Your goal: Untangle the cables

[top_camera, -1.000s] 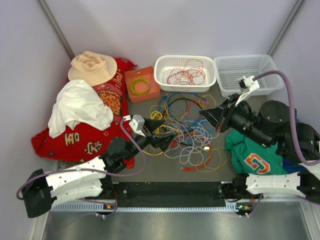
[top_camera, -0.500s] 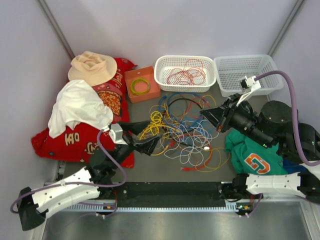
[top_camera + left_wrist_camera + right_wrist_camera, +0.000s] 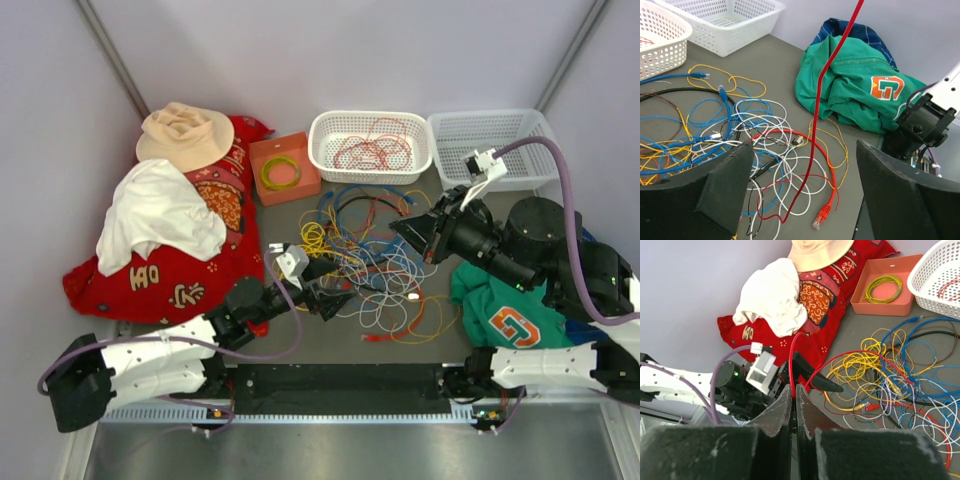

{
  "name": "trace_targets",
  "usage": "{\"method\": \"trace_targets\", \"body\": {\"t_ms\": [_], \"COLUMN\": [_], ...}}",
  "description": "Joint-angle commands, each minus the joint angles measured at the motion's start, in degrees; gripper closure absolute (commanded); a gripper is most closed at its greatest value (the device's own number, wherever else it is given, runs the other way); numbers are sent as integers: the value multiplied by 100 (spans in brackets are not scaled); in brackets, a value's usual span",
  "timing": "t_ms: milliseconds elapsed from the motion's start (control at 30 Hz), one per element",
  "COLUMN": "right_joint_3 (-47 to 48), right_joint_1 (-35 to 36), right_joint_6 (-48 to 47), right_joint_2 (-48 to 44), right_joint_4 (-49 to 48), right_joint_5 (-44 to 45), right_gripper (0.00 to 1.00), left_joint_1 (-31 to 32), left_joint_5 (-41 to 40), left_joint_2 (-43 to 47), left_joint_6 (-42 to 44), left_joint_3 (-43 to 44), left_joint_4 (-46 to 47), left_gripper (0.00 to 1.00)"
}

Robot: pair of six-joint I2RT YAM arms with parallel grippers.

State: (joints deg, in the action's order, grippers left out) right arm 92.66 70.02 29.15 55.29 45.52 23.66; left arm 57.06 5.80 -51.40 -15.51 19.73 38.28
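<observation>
Cables (image 3: 370,255) lie tangled mid-frame, below two white baskets (image 3: 370,176). Your right hand (image 3: 793,387) is clamped on one red cable (image 3: 827,70); your left hand (image 3: 804,147) stands wide apart.

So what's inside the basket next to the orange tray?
A loose tangle of red-orange cables lies in the white basket; anything under the strands would be covered.

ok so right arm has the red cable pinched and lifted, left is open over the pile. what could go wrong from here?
1. The red cable rises from the pile to the shut right fingers. Its lower end weaves among white loops, so more pull may tighten the tangle or drag it along.
2. The open left fingers straddle that cable in the wrist view; closing could grab only that cable, as the other strands lie well below.
</observation>
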Motion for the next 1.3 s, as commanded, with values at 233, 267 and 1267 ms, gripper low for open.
{"method": "trace_targets", "body": {"t_ms": [233, 267, 1267], "right_joint_3": [112, 94, -2638], "right_joint_1": [47, 56, 56], "right_joint_6": [91, 91, 847], "right_joint_2": [-141, -211, -1942], "right_joint_4": [-104, -104, 493], "right_joint_5": [-55, -28, 1580], "right_gripper": [100, 100, 32], "left_joint_1": [-2, -10, -2216], "left_joint_5": [-139, -271, -159], "left_joint_2": [-582, -556, -4650], "left_joint_6": [338, 338, -1648], "left_joint_3": [751, 952, 9277], "left_joint_4": [514, 453, -4031], "left_gripper": [100, 100, 100]}}
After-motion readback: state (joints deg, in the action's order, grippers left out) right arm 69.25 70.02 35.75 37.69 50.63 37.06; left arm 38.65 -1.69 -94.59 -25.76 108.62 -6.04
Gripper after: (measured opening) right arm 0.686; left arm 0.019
